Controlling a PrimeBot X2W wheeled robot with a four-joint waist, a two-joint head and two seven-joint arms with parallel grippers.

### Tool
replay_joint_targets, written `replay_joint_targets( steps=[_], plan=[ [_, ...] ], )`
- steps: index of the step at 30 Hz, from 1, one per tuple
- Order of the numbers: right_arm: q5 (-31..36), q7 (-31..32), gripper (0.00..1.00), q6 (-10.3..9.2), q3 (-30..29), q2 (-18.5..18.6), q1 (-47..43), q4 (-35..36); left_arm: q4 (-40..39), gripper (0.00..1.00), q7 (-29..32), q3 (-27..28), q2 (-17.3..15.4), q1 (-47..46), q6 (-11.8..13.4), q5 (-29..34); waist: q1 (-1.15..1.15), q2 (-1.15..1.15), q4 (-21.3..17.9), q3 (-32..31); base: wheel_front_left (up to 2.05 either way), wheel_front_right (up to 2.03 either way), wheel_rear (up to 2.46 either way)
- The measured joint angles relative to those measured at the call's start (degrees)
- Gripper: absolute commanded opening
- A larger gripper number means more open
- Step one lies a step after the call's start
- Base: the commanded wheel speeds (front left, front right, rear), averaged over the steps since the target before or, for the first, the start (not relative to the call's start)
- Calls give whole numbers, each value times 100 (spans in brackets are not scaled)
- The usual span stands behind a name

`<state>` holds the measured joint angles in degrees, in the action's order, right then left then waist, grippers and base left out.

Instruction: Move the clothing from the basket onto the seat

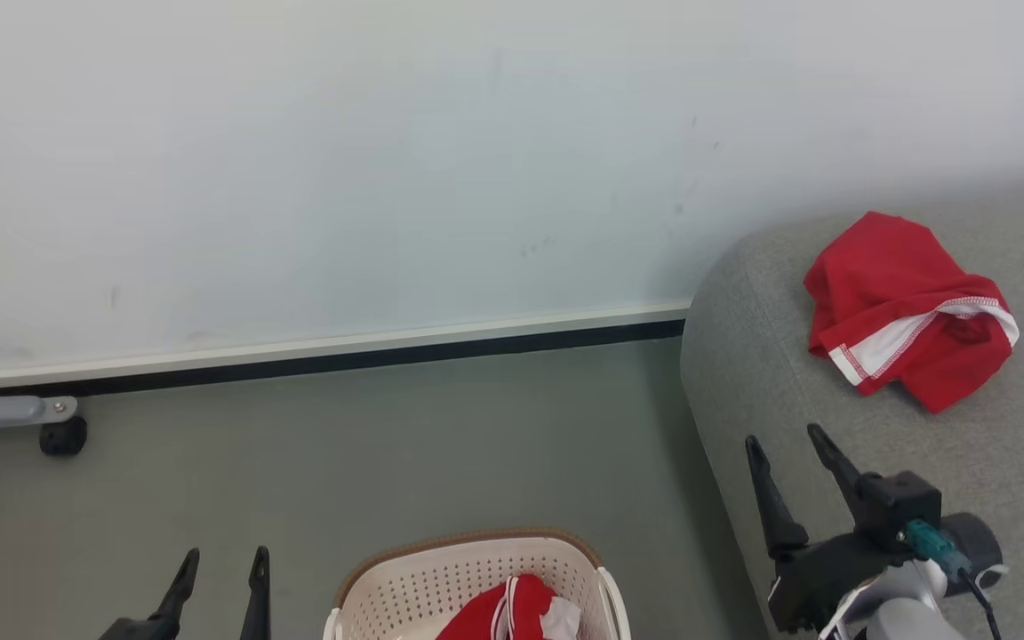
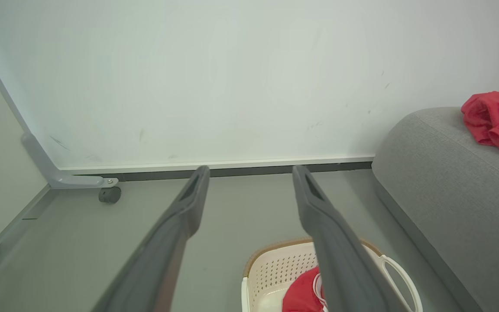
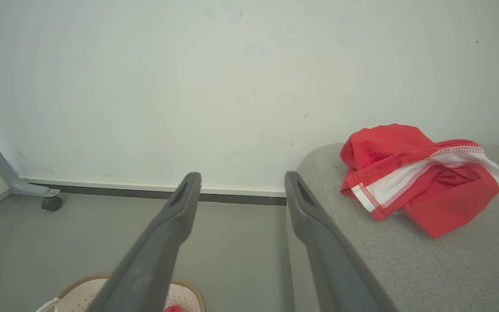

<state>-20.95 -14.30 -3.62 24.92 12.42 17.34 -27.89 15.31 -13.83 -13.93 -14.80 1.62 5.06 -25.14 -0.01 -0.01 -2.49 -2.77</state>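
Observation:
One red garment with a white stitched band (image 1: 910, 309) (image 3: 418, 177) (image 2: 494, 119) lies crumpled on the grey seat (image 1: 876, 462) (image 3: 427, 268) (image 2: 453, 190). More red clothing (image 1: 512, 613) (image 2: 303, 294) lies in the cream basket (image 1: 423, 587) (image 2: 271, 268) (image 3: 78, 292) at the bottom centre. My right gripper (image 1: 783, 437) (image 3: 241, 177) hovers open over the seat's left edge, short of the garment, holding nothing. My left gripper (image 1: 226, 556) (image 2: 250, 171) stands open and empty over the floor, left of the basket.
A white wall with a dark baseboard (image 1: 388, 356) runs across the back. A grey frame leg with a black castor (image 1: 62, 436) (image 2: 109, 194) (image 3: 52, 203) stands at the far left. Grey floor (image 1: 441, 444) lies between the basket and the wall.

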Motion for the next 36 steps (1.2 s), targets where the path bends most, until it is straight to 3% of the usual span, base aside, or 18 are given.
replay_joint_targets(
  steps=[14, 36],
  plan=[
    [186, 0, 100, -244, -223, 91, -1213, 1277, -558, 100, -45, 200, 40, 671, 98, 9, 2, 1, -65, -303, 0, 0, 0],
    [334, 0, 100, -328, -582, 118, -1695, 2043, -943, 100, -47, 407, 100, 912, 148, 108, 2, 1, -56, -258, 0, 0, 0]
  ],
)
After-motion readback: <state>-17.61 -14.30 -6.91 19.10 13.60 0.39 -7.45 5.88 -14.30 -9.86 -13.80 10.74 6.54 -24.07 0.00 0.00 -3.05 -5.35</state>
